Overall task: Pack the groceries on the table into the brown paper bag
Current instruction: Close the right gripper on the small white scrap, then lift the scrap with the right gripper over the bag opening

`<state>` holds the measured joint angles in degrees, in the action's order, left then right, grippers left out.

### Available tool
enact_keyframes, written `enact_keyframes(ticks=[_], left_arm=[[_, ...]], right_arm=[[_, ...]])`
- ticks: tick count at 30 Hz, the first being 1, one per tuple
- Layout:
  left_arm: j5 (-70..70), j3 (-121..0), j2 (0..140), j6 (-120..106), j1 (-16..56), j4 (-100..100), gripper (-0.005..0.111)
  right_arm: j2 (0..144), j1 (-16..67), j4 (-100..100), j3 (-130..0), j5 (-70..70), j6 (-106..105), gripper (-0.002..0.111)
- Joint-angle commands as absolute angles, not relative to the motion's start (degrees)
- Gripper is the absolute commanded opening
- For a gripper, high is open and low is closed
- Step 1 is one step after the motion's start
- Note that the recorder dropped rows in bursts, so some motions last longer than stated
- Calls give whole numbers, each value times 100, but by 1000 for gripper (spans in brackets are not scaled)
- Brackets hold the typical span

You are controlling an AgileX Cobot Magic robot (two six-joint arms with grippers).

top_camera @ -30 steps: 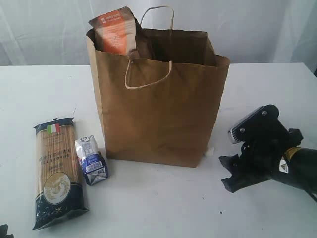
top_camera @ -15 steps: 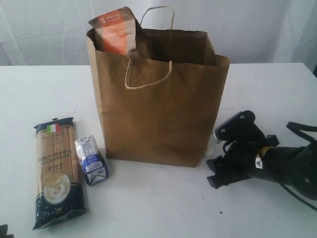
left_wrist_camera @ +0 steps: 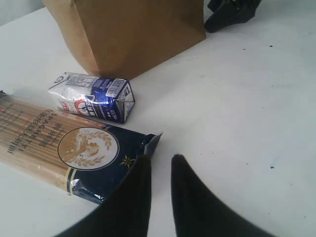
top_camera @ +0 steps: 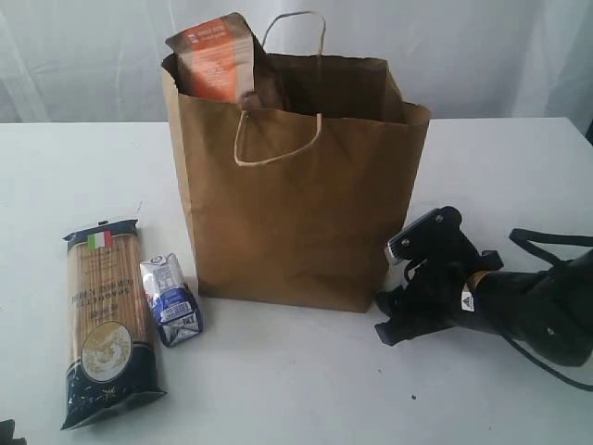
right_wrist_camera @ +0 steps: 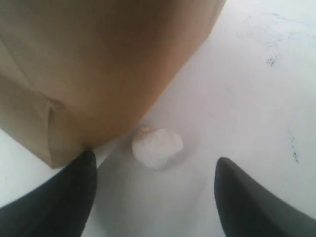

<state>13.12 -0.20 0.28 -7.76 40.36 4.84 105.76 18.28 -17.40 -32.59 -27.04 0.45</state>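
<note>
The right claw (top_camera: pixel 384 317) lies low on the table (top_camera: pixel 278 399) with its jaws spread wide and nothing between them. It is at the lower right corner of the brown paper bag (top_camera: pixel 296 213). Whether one fingertip (right_wrist_camera: pixel 74 192) touches the paper cannot be told, as the right wrist view is blurred. The left claw (left_wrist_camera: pixel 160 173) shows only in its own view, with a narrow slit between the jaws and nothing in its grip.

The bag stands upright at mid-table, and its inside is mostly hidden. The brown pouch with orange label (top_camera: pixel 215 60) pokes out at its left corner, its lower part hidden inside. The blue spaghetti packet (top_camera: pixel 104 324) lies flat left of the bag, with the small blue-white carton (top_camera: pixel 170 301) just beside it. The left wrist view shows the packet's dark end close to the left claw.

Only the right wrist view makes plain a small white lump (right_wrist_camera: pixel 157 146) on the table just beside the bag's corner, ahead of the open jaws.

A second ago the right claw was farther right and well apart from the bag; the groceries have not shifted.
</note>
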Motion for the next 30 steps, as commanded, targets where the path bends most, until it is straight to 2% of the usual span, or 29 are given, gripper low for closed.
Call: enact_keyframes(ticks=[1,6,8,12,15,23,30], left_arm=[[1338,0,0,-770,4071,503,21],[1338,0,0,-770,4071,503,21],[1338,0,0,-770,4071,503,21],[1338,0,0,-770,4071,503,21],[1338,0,0,-770,4071,503,21],[1338,0,0,-770,4071,503,21],[1338,0,0,-770,4071,503,21]], right_arm=[[10686,1767,-1808,-3277,-2756,0,63],[10877,1767,-1815,-3368,-2751,0,61],[10960,1767,-1815,-3382,-2707,0,49],[10972,1767,-1805,-3382,-2065,37,13],[10972,1767,-1793,-3335,-1759,48,0],[10643,1767,-1744,-2987,-1847,252,0],[8704,1767,-1376,-2856,-1357,694,0]])
